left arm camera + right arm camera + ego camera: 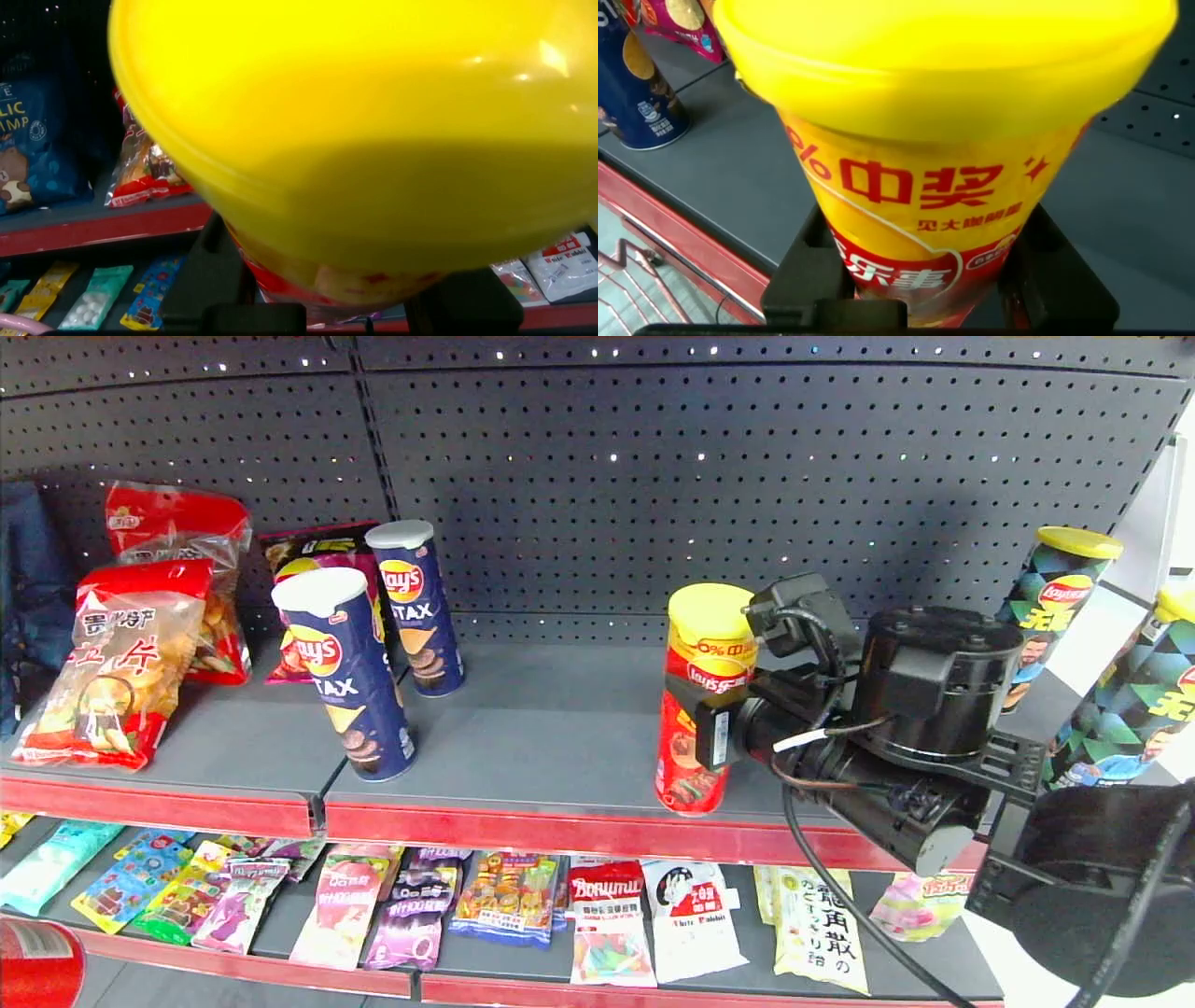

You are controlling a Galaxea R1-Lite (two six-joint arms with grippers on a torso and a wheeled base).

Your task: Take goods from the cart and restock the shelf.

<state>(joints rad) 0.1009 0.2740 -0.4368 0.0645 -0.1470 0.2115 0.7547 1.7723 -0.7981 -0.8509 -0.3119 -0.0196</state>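
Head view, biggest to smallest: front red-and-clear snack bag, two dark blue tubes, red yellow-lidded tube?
Front red-and-clear snack bag
nearer dark blue tube and red yellow-lidded tube look alike
rear dark blue tube, smallest but farther back.

Matte-black right arm (882, 803), cylindrical joint (934, 681), looping black cable (787, 817), black fingers (808, 271).

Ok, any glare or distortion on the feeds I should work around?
Head view: shelf edge and pegboard bow from the wide lens, bright specks through the holes. Left wrist view: white glare spots atop the yellow-lidded can, dim shelves behind. Right wrist view: red can evenly lit.
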